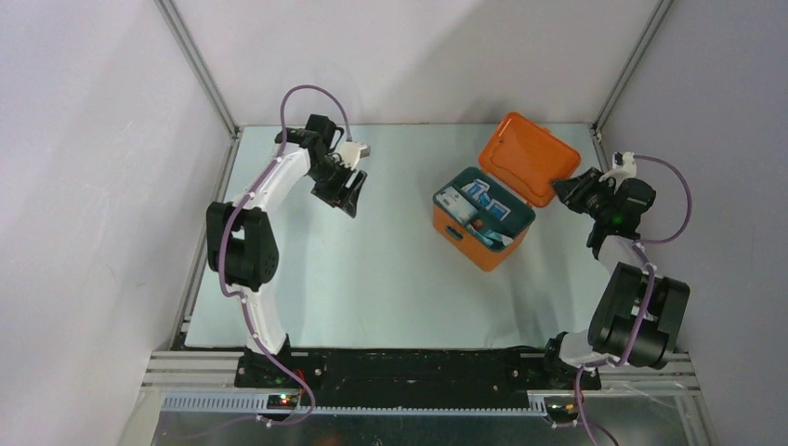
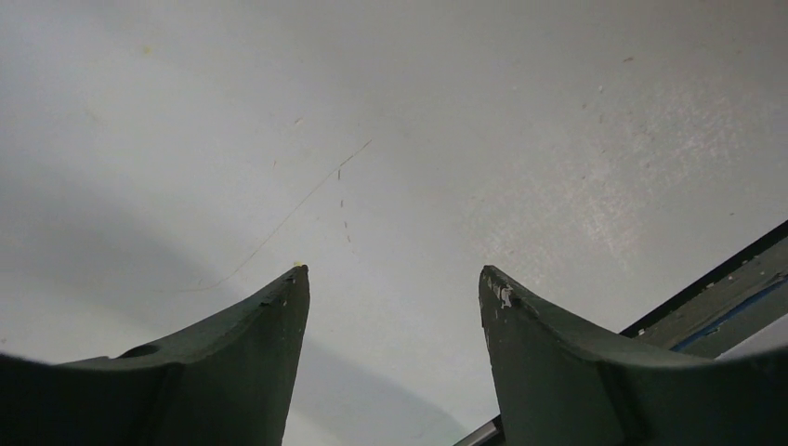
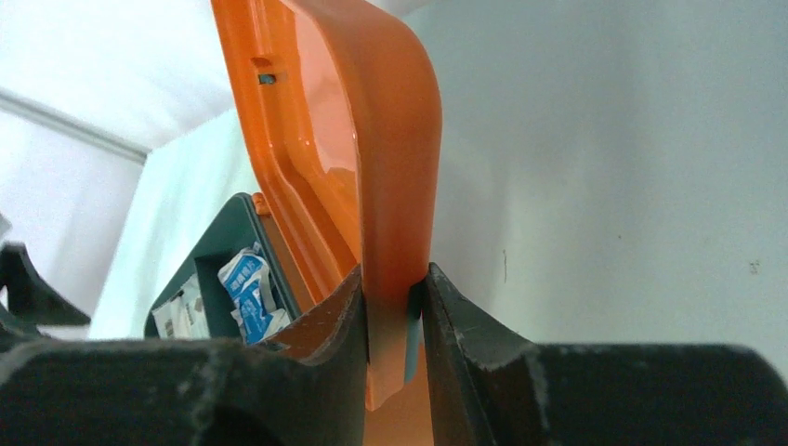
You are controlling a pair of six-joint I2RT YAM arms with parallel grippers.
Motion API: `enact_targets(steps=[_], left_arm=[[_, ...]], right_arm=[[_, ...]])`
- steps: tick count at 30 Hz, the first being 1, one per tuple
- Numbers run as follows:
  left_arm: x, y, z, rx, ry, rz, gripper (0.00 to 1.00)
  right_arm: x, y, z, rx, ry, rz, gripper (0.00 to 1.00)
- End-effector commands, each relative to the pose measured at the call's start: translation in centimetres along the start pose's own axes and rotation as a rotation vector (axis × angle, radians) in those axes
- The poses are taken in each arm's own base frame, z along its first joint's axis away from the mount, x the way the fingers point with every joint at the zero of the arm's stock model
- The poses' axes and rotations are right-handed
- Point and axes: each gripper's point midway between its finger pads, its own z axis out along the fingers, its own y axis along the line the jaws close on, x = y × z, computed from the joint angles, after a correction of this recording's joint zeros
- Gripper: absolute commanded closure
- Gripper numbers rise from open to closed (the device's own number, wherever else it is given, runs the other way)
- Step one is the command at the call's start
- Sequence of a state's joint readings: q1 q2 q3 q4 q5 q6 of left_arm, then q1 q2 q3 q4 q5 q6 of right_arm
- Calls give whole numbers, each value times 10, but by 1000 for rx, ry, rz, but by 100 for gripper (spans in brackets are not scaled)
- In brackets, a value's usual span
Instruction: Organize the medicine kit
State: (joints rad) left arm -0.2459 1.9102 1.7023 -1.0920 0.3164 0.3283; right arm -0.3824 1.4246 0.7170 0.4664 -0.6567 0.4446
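Observation:
The medicine kit (image 1: 472, 243), an orange box with a teal inner tray (image 1: 483, 210), sits right of the table's middle with its lid (image 1: 527, 158) swung up and open. In the tray lie blue-and-white packets (image 3: 243, 283). My right gripper (image 1: 564, 192) is at the lid's right edge; in the right wrist view its jaws (image 3: 395, 271) are clamped on the lid's rim (image 3: 395, 167), one finger on each face. Over bare table just left of the middle, well apart from the kit, my left gripper (image 1: 351, 190) hangs open and holds nothing (image 2: 392, 271).
White enclosure walls and metal corner posts (image 1: 200, 65) surround the pale table (image 1: 372, 279). A dark rail (image 2: 734, 288) runs along the table's edge close to the left gripper. Both arm bases are bolted to the black bar (image 1: 418, 364) at the near edge.

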Motion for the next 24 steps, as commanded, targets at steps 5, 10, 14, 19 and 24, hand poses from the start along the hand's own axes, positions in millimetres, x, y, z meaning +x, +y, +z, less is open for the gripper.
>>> enact_targets(steps=[5, 10, 14, 19, 24], left_arm=[[-41, -25, -3, 159, -117, -7, 28], [-35, -32, 9, 214, -100, -21, 28], [-31, -32, 10, 218, -99, -8, 28], [-28, -33, 14, 227, -96, -5, 28], [-29, -36, 17, 248, -102, -12, 28]], right_arm=[[12, 69, -27, -179, 70, -367, 74], [38, 111, -40, -277, 119, -559, 69], [67, 128, -58, -358, 144, -770, 67], [102, 138, -90, -497, 173, -1075, 56], [136, 146, -126, -694, 194, -1341, 29]])
